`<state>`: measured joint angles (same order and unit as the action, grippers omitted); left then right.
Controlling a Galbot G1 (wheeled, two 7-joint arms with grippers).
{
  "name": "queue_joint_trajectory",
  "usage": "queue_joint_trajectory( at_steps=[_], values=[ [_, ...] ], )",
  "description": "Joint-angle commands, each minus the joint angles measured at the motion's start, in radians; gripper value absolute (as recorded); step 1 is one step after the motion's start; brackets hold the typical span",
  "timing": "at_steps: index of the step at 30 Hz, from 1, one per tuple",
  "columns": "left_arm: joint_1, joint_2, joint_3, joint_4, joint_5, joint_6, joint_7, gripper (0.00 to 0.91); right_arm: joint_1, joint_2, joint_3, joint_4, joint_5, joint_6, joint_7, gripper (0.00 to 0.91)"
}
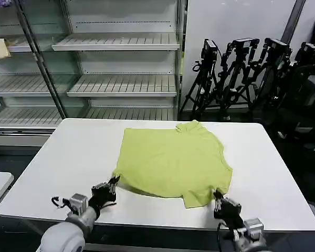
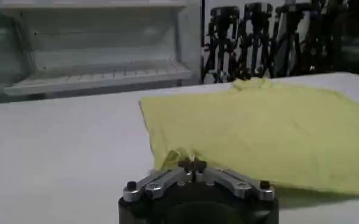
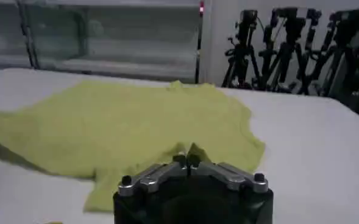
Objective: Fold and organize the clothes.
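In the head view a lime T-shirt (image 1: 172,164) lies spread on the white tabletop (image 1: 68,157), roughly at its middle, its round neckline toward the right and its hem toward the left. The left pincer (image 1: 113,182) sits at the shirt's near left corner, its tips touching the cloth edge. The right pincer (image 1: 218,197) sits at the near right corner, just where the fabric ends. Behind the tabletop stand empty shelves (image 1: 118,84) and a cluster of black tripods (image 1: 236,73).

In the left wrist view the left pincer (image 2: 192,165) has its fingers drawn together on a small raised fold of the T-shirt (image 2: 270,134), which stretches away from it across the tabletop (image 2: 57,152).

In the right wrist view the right pincer (image 3: 187,159) likewise has its fingers pressed together, nipping a little peak of the T-shirt (image 3: 136,122) at the shoulder; the rest of the cloth lies flat beyond it on the tabletop (image 3: 313,140).
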<state>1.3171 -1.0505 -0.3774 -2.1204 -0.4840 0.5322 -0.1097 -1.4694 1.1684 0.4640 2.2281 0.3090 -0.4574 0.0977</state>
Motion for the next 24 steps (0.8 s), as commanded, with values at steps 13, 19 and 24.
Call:
queue_joint_trajectory(
  at_steps=[13, 19, 24],
  values=[
    [-0.394, -0.057, 0.087, 0.333, -0.199, -0.018, 0.031, 0.02, 0.494, -0.032, -0.104, -0.42, 0.003, 0.025, -0.028, 0.0],
    [-0.397, -0.062, 0.093, 0.343, -0.193, -0.019, 0.032, 0.02, 0.525, -0.017, -0.107, -0.493, -0.006, 0.049, -0.04, 0.0],
    [-0.409, -0.067, 0.094, 0.368, -0.184, -0.02, 0.03, 0.02, 0.554, 0.0, -0.12, -0.534, -0.005, 0.063, -0.047, 0.0]
  ],
)
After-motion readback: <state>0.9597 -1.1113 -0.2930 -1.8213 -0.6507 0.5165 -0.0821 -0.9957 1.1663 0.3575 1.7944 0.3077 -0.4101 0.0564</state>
